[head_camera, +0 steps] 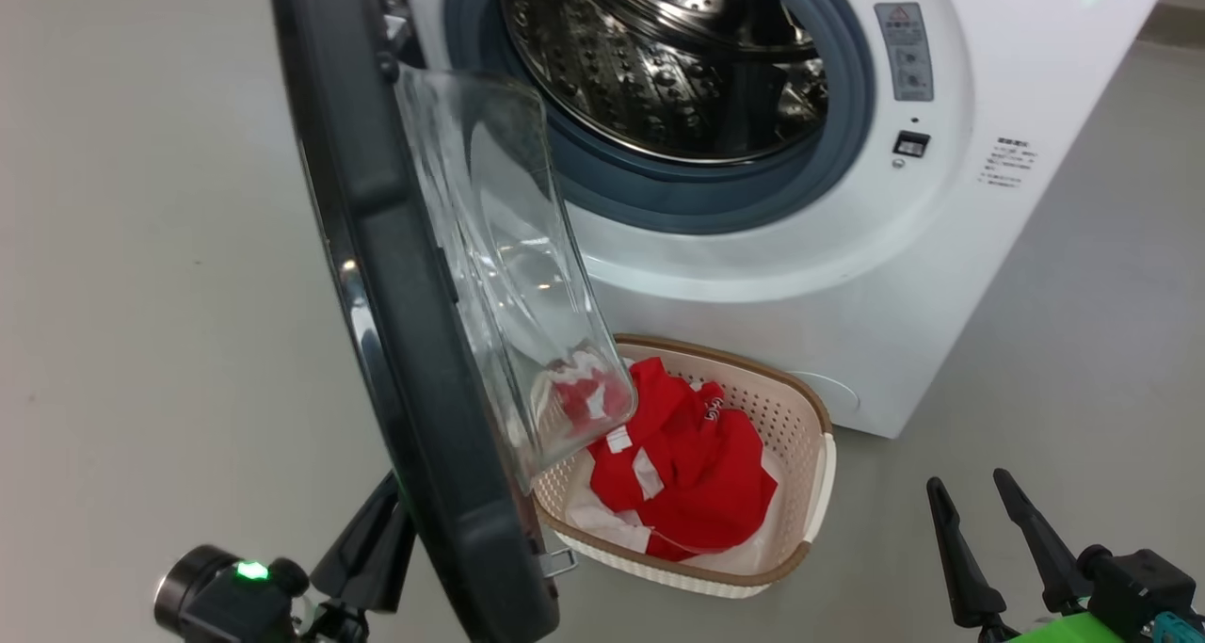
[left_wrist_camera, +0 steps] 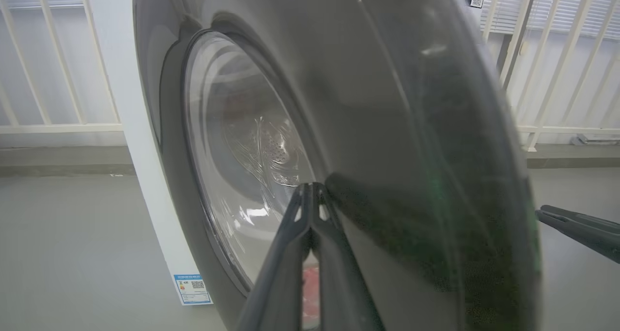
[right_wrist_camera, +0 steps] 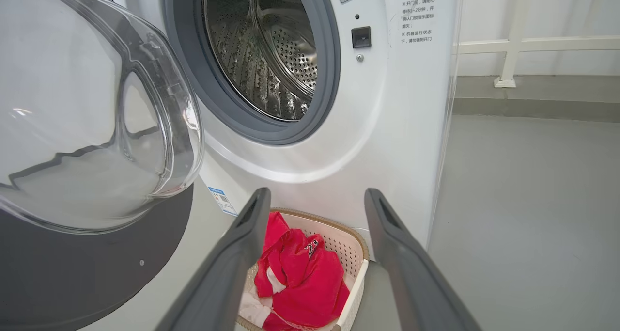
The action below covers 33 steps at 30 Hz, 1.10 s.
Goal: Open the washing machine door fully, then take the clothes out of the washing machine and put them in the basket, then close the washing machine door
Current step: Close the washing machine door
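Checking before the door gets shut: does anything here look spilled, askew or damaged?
Nothing stands out. The clothes lie inside the basket, which sits upright on the floor in front of the washing machine. The drum looks empty, and the washing machine door stands open with no visible damage.

Bright red clothes (head_camera: 697,464) with white bands; cream perforated basket (head_camera: 786,412), brown rim; white washing machine (head_camera: 847,285); glossy black door (head_camera: 405,276).

Grey floor (right_wrist_camera: 533,200) — white railing (left_wrist_camera: 58,126) at its far edge.
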Tool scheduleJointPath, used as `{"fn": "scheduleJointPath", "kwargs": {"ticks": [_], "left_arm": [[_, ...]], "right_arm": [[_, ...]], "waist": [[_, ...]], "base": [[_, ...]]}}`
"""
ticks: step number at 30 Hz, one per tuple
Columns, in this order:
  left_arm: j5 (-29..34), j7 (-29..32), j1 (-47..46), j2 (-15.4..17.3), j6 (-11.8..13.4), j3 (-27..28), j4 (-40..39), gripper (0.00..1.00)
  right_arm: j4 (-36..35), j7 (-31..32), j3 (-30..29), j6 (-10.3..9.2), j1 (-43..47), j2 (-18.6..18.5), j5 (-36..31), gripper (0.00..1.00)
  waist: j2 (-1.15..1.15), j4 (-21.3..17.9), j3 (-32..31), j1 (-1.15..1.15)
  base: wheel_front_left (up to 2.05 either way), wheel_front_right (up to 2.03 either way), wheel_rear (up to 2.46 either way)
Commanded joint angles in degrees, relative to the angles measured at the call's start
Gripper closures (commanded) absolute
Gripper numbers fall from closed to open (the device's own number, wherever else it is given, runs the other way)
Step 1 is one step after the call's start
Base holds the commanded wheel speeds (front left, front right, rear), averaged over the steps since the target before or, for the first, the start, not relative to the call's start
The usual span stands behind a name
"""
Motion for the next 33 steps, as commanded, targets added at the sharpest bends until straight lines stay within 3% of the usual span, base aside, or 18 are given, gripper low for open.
{"fn": "scheduleJointPath", "kwargs": {"ticks": [1,16,33], "left_arm": [[0.3,-0.5,-3.5,0.7,-0.3,0.7,-2.0,1.00],[0.0,-0.5,-13.6,-0.7,-0.3,-6.6,0.9,1.00],[-3.2,-0.5,-32.2,-2.4,-0.3,-6.6,12.9,1.00]], "right_arm": [[-1.6,-0.4,1.0,0.28,-2.3,-0.5,-0.6,0.00],[-2.5,-0.4,-0.4,0.28,-5.7,1.0,-0.7,0.00],[-3.0,-0.4,-1.1,0.28,-10.1,2.8,0.0,0.00]], "waist": [[0.00,-1.9,1.4,0.00],[0.00,-11.0,6.9,0.00],[0.00,-21.5,13.1,0.00]], "base": [[0.00,0.00,0.00],[0.00,0.00,0.00],[0.00,0.00,0.00]]}}
